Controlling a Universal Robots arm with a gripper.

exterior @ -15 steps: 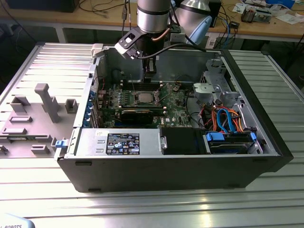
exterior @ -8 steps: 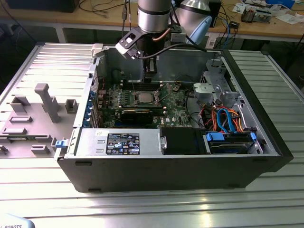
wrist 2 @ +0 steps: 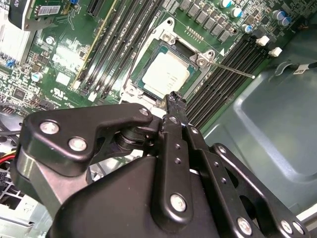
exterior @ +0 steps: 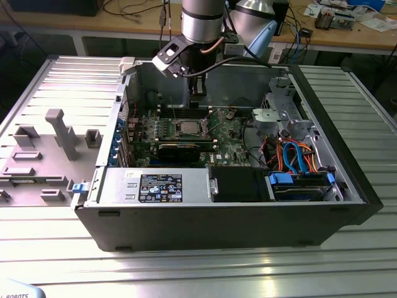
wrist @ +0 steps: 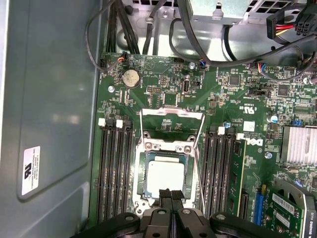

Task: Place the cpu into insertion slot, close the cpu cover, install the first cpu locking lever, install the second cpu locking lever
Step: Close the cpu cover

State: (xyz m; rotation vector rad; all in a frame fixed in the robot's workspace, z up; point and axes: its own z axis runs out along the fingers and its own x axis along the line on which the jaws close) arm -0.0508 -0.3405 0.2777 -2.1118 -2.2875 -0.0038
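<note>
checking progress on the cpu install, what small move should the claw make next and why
Probably carry the claw across to the raised cpu cover and tip it down. The cpu already lies in the insertion slot. The cover stands open on the slot's far side, and the shut claw sits by the opposite edge with nothing between its tips.
</note>
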